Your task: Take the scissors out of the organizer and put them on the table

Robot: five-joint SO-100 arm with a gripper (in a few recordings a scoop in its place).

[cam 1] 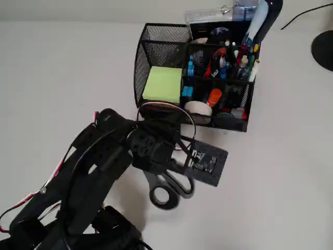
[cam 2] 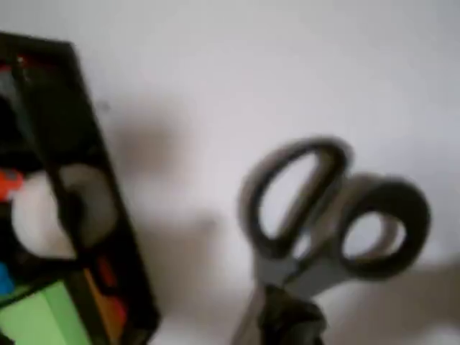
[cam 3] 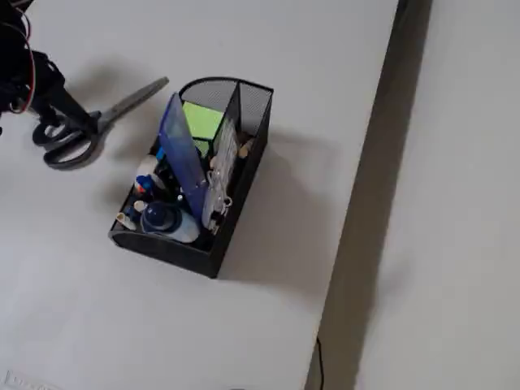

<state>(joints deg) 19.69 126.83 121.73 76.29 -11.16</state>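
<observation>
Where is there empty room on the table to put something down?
The table is bare in front of the organizer and along its right side up to the edge. It's crowded left of it, where the scissors and gripper are.

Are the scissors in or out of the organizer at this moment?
Out. The scissors lie beside the organizer over the table, the tool at their pivot.

- Square lime-green sticky-note pad: my landmark, lying flat in the overhead view.
- White tape roll: just below and right of the pad.
- Orange-capped marker: right of the pad, beside the roll.
- Bundle of coloured pens: further right, standing upright.
- Translucent blue plastic piece: beyond the pens, tilted.
- Round black disc: well right of the pad, at my picture's edge.
</observation>
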